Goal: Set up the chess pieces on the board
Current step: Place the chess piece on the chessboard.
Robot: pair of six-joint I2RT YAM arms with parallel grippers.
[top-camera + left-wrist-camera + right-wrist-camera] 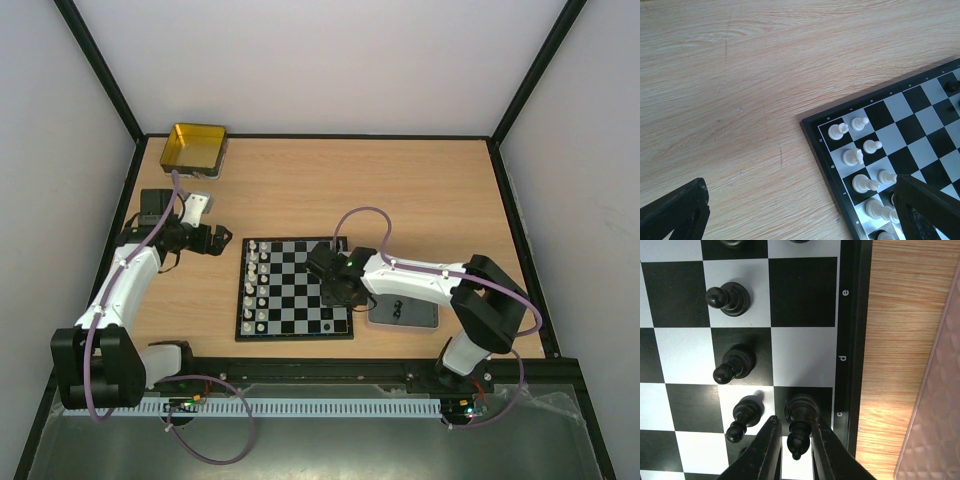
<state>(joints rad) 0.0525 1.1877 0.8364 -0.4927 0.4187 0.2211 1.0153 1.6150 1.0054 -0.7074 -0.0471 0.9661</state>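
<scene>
The board (294,337) lies in the middle of the table. White pieces (257,285) stand in two columns along its left side; several show in the left wrist view (838,131). My right gripper (794,422) is over the board's right edge (852,340). Its jaws straddle an upright black bishop (800,412) on the c square, with a small gap at the left finger. Black pawns (735,364) stand in the neighbouring column. My left gripper (800,200) is open wide and empty above the table by the board's corner (825,160).
A grey tray (403,314) with a few dark pieces lies just right of the board; its edge shows in the right wrist view (940,390). A gold tin (194,148) sits at the back left. Black frame rails border the table.
</scene>
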